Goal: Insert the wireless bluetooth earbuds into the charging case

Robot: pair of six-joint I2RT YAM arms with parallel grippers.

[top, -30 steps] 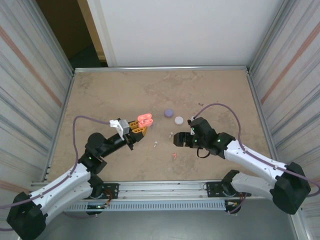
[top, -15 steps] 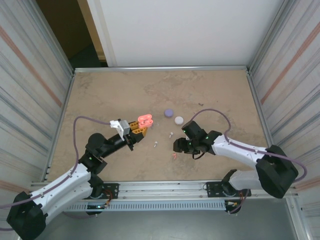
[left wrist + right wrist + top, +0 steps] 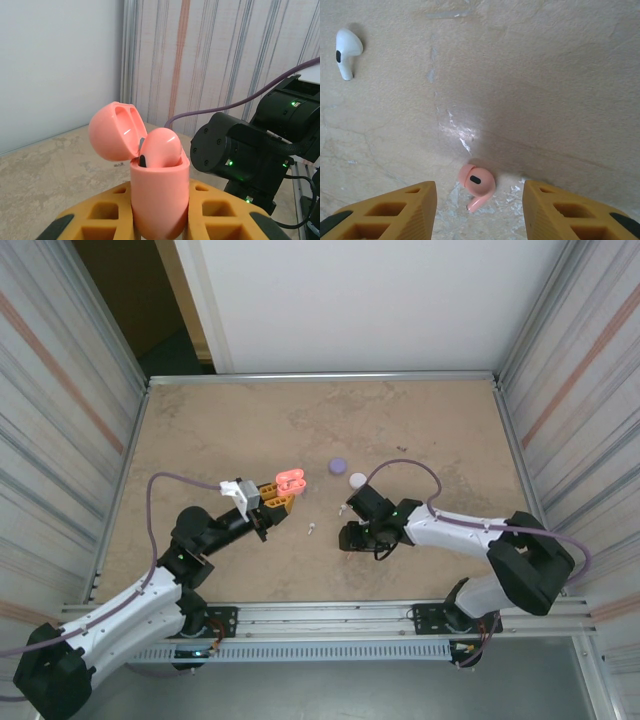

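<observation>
Fingers (image 3: pixel 222 215) of the left gripper (image 3: pixel 279 496) are pressing together on the base of the coral charging case (image 3: pixel 160 200), holding it upright above the table (image 3: pixel 200 440). The case's lid (image 3: pixel 116 131) is standing tilted back and open, and a seated coral earbud (image 3: pixel 161 146) is sitting in the mouth of the case, its rounded head showing above the rim.

The right gripper (image 3: pixel 478 196) is pointing down at the tabletop with its two yellow pads (image 3: pixel 395 212) standing apart and gripping nothing. A loose coral earbud (image 3: pixel 476 184) is lying flat on the table about midway between those pads. Bare table is showing on either side of it, so neither pad is touching it. Its stem is pointing toward the lower edge of the right wrist view. A white earbud (image 3: pixel 346 50) is lying well off toward the upper left of that view, apart from both pads. In the top view the right gripper is sitting low over the table, nearer the arm bases than the white case (image 3: pixel 358 480) and the purple case (image 3: pixel 338 465).

Compared with a second ago, the right arm is reaching further left and closer to the bases. Its gripper was then beside the white case, with the loose coral earbud lying uncovered nearer the bases. The gripper is now covering that spot in the top view. The left arm is keeping the same pose, with the open case in the same place.
</observation>
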